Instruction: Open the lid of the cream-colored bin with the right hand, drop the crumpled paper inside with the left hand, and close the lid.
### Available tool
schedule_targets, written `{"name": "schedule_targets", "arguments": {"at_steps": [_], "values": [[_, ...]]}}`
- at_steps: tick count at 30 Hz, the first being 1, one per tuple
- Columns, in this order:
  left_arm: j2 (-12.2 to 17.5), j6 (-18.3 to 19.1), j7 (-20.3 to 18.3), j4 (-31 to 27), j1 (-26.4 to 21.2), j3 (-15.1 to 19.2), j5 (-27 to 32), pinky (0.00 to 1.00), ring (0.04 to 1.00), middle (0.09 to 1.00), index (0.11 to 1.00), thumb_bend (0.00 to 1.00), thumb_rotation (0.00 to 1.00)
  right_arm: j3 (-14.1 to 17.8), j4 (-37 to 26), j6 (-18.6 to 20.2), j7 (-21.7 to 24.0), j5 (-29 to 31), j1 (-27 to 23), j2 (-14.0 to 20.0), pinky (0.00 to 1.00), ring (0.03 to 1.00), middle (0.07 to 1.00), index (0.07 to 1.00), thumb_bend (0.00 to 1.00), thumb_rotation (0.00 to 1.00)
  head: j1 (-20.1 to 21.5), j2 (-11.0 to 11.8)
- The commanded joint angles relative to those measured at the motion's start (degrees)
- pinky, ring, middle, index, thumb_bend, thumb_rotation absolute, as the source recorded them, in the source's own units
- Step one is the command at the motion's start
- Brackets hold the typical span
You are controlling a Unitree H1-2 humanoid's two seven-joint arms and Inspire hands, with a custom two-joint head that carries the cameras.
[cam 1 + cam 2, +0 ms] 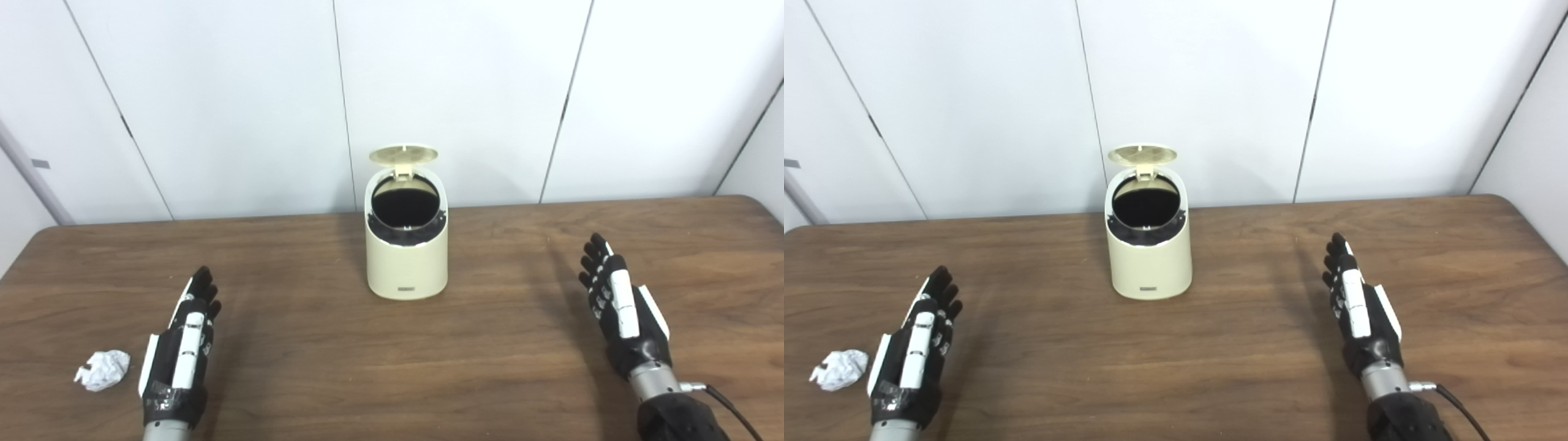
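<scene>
Table [502, 380]: brown wood-grain top under everything I can reach, its far edge against pale wall panels.
Bin [407, 263]: cream-colored, upright near the middle of the far side, well apart from both my hands; the dark inside shows through the mouth.
Lid [403, 154]: tipped up and back on its hinge behind the opening, so I judge the opening step done.
My right hand [618, 306]: over the table on the bin's right side, fingers straight and spread, holding nothing.
My left hand [184, 343]: low on the near left, fingers extended and apart, empty too.
Crumpled paper [103, 369]: a small white ball lying on the table just beside my left hand, on its outer side, not touching it as far as I can see.
Progress: one step of three looks complete. Left for me: pick up the paper with the left hand, drop it in the bin, then close the lid.
</scene>
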State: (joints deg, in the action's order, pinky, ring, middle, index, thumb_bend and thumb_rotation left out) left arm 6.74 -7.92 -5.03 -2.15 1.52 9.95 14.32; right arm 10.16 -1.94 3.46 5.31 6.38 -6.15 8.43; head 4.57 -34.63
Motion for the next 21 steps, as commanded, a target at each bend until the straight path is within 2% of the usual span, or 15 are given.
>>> {"name": "schedule_targets", "arguments": {"at_steps": [1,12,17,21], "values": [[-1.1,-0.8,-0.1,2.6,2.8,-0.4,-0.1,1.0,1.0,0.988,0.967,0.36,0.77,0.0,-1.1,-3.6,-0.5,-0.1,-1.0,0.5,1.0,1.0,1.0,0.985,0.59,1.0,0.0,-0.1],[-1.6,-0.1,0.5,1.5,3.3,-0.7,-0.8,1.0,0.994,0.976,0.962,0.38,0.77,0.6,-0.9,-3.4,-0.6,1.9,-0.9,0.3,1.0,1.0,1.0,0.99,0.57,1.0,-3.4,-1.0],[-2.3,-1.3,0.6,1.7,3.4,-1.1,-1.6,1.0,0.992,0.973,0.957,0.38,0.75,1.2,0.0,-3.2,-0.1,3.6,-0.9,1.0,1.0,1.0,1.0,0.994,0.57,1.0,-7.6,-1.3],[-2.9,-1.6,1.8,1.7,3.4,-1.8,-4.2,1.0,0.972,0.957,0.936,0.4,0.77,1.5,0.9,-3.5,0.6,4.2,-1.0,2.1,1.0,1.0,1.0,1.0,0.56,1.0,-10.9,-1.5]]}}
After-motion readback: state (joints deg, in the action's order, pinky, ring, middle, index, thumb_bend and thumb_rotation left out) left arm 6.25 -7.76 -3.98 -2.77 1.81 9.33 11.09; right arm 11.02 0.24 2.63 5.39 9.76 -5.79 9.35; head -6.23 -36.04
